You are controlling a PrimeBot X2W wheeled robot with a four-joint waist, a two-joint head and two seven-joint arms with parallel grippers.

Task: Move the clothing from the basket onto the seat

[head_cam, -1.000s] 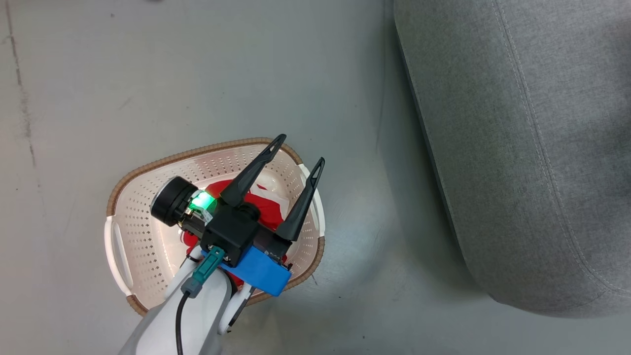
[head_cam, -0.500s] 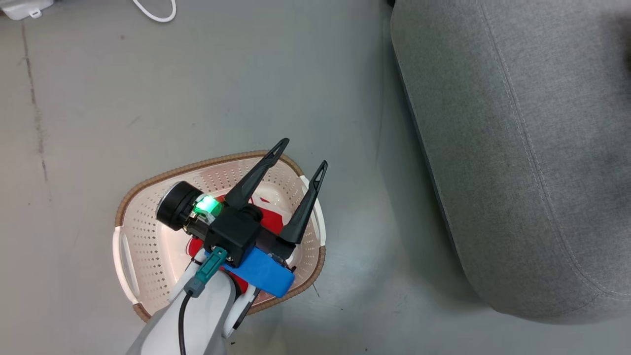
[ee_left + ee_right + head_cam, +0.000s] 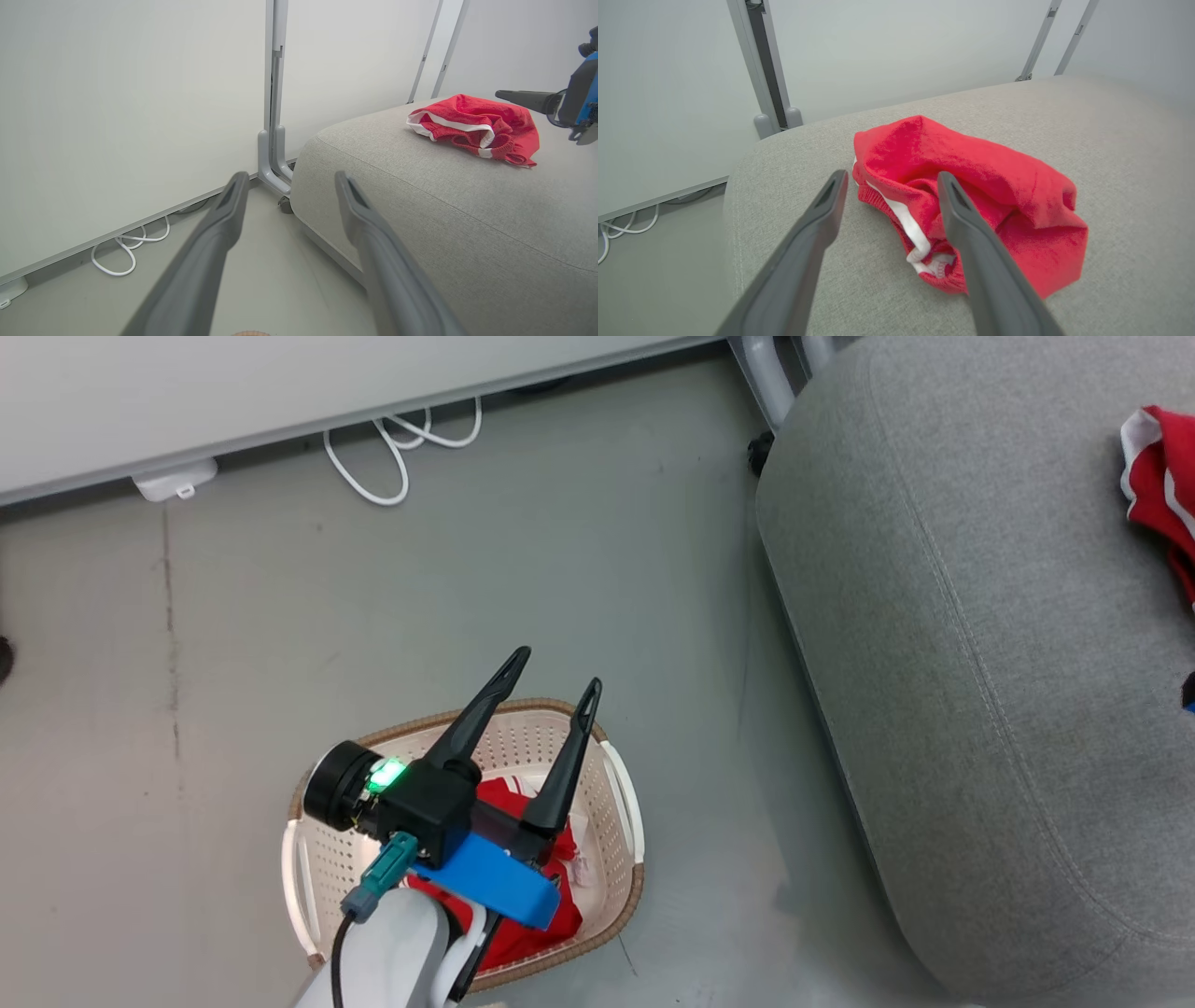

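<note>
Nearest you, your left gripper (image 3: 558,668) hung spread and empty over the cream perforated plastic basket (image 3: 627,896), whose red fabric garment (image 3: 523,947) likely needed lowering onto and pinching next; beyond, your right gripper (image 3: 893,176) stood parted above the white-trimmed red garment (image 3: 999,186) on the grey upholstered seat (image 3: 934,663).

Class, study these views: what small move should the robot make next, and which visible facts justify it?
Probably lower the open left gripper toward the red garment in the basket. It hovers above that garment, jaws apart, holding nothing. The white-trimmed garment lies on the seat, with the right gripper open near it, so that one looks delivered.
</note>
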